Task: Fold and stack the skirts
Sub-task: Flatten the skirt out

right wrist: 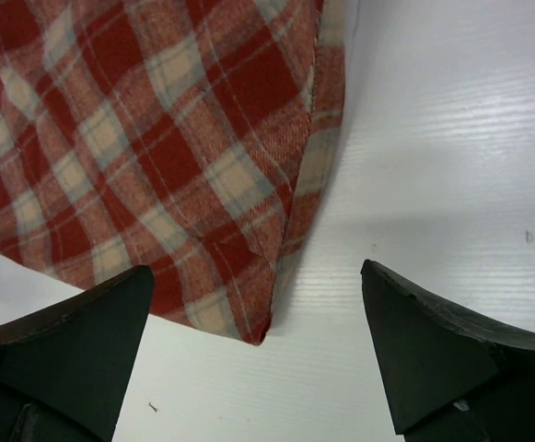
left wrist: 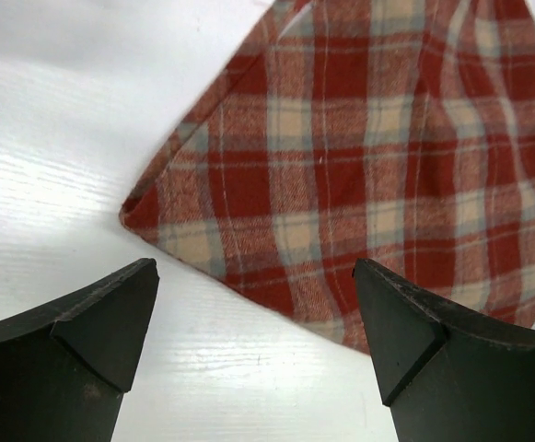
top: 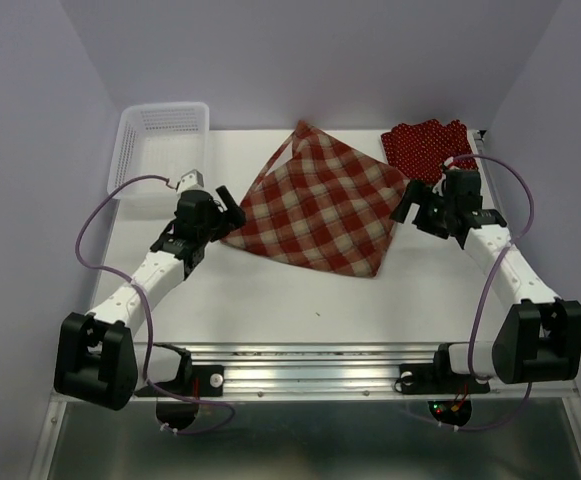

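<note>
Plaid skirt (top: pixel 320 205) flat on worktop (top: pixel 270 300), spanning L–R. L fingers (left wrist: pixel 92 322) open, empty, just off its left corner. R fingers (right wrist: pixel 433 341) likewise at right corner. Both equally near.

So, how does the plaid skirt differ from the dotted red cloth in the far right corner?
Pattern: the plaid skirt has red-and-cream checks; the dotted red cloth is dark red with tiny white dots.
Size: the plaid skirt covers far more table than the dotted red cloth.
Place: the plaid skirt lies in the middle, the dotted red cloth at the far right corner.
Both are red fabric resting on the white table.
</note>
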`<move>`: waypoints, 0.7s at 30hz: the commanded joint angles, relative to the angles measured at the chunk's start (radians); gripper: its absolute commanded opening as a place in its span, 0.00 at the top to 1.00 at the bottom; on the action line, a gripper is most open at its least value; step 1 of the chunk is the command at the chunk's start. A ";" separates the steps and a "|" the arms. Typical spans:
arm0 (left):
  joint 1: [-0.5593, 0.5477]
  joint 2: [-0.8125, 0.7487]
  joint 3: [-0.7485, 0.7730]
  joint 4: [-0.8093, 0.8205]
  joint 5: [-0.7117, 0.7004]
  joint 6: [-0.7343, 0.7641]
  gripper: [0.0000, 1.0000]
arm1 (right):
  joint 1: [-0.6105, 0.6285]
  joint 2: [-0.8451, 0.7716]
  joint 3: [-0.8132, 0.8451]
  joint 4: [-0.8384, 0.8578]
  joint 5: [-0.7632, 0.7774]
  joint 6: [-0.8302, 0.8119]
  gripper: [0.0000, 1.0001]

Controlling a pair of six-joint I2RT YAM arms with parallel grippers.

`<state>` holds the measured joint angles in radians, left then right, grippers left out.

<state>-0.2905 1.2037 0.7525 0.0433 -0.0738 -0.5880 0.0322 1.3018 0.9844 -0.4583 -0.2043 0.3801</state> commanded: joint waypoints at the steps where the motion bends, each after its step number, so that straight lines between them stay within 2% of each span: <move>1: -0.036 0.007 0.028 -0.028 0.003 0.033 0.01 | -0.003 0.027 0.031 0.131 -0.076 -0.017 0.00; 5: -0.088 -0.006 0.010 -0.025 -0.004 0.031 0.01 | -0.003 0.030 -0.009 0.176 -0.084 -0.014 0.00; 7: -0.143 0.005 0.039 -0.014 0.014 0.071 0.01 | -0.003 0.051 0.017 0.176 -0.009 -0.014 0.00; 12: -0.429 0.115 0.165 -0.008 0.023 0.218 0.01 | -0.015 0.151 0.131 0.170 0.248 0.083 0.00; 18: -0.726 0.374 0.423 -0.031 -0.015 0.307 0.01 | -0.104 0.313 0.293 0.141 0.128 0.108 0.00; 21: -0.794 0.545 0.553 -0.106 -0.091 0.335 0.01 | -0.130 0.327 0.319 0.138 0.135 0.103 0.00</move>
<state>-1.0111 1.6276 1.1740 0.0097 -0.0799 -0.3363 -0.0750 1.6302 1.2400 -0.3332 -0.0750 0.4679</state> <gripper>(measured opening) 0.986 0.995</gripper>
